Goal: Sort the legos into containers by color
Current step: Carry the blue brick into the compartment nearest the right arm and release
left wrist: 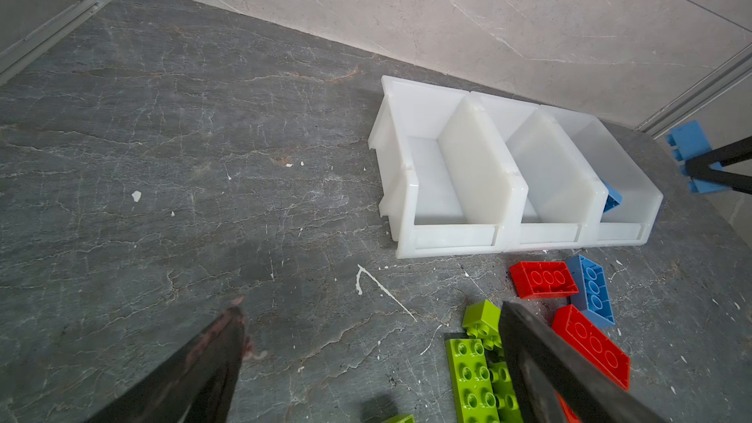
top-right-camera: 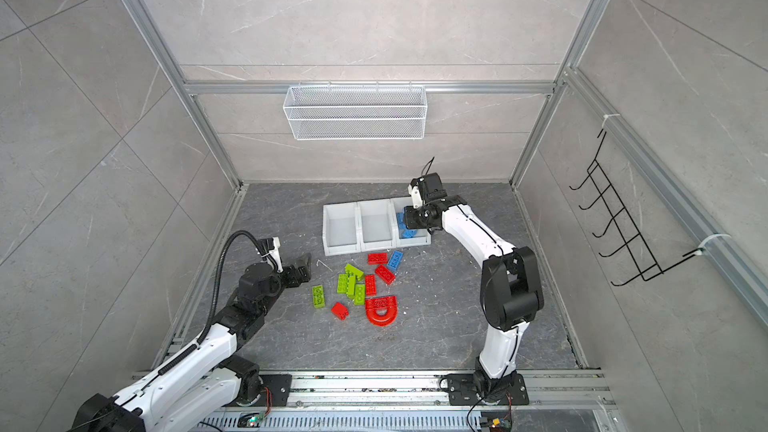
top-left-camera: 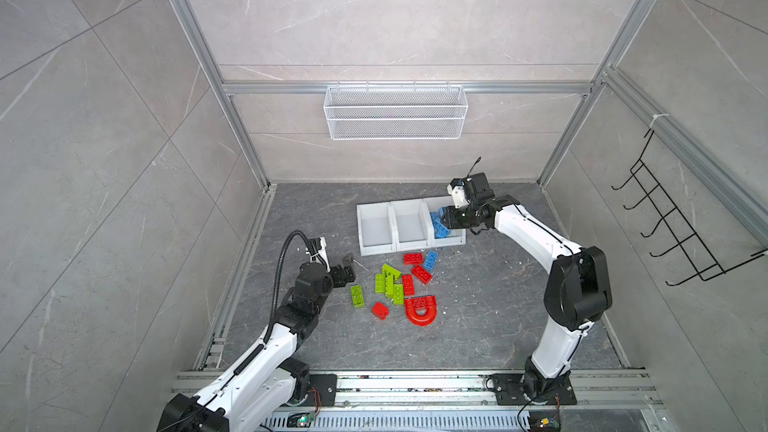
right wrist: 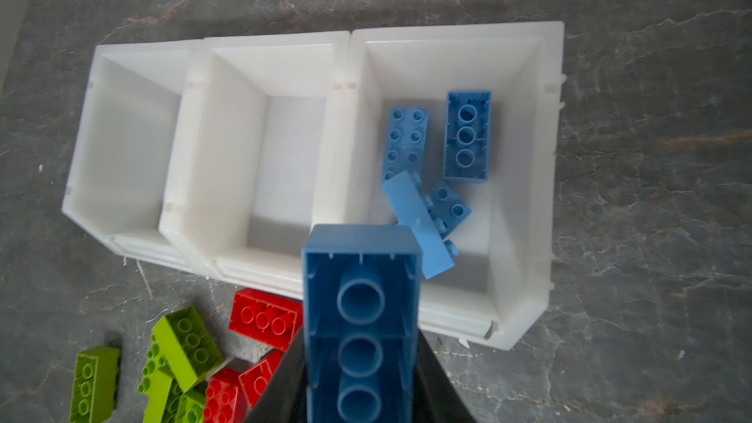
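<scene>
My right gripper [right wrist: 360,360] clamps a chunky blue brick [right wrist: 360,278], its hollow underside showing three tubes, over the rightmost white container [top-left-camera: 454,239], mid-frame in both top views. My left gripper [top-left-camera: 349,268] gapes wide beside the loose legos [top-left-camera: 380,283].

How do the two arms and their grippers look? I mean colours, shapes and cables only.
The left arm and right arm have smooth white shells and bulky black joint housings. A black corrugated hose loops over the left arm; a thin black wire rises at the right wrist. The left gripper and right gripper have black tapered fingers.
</scene>
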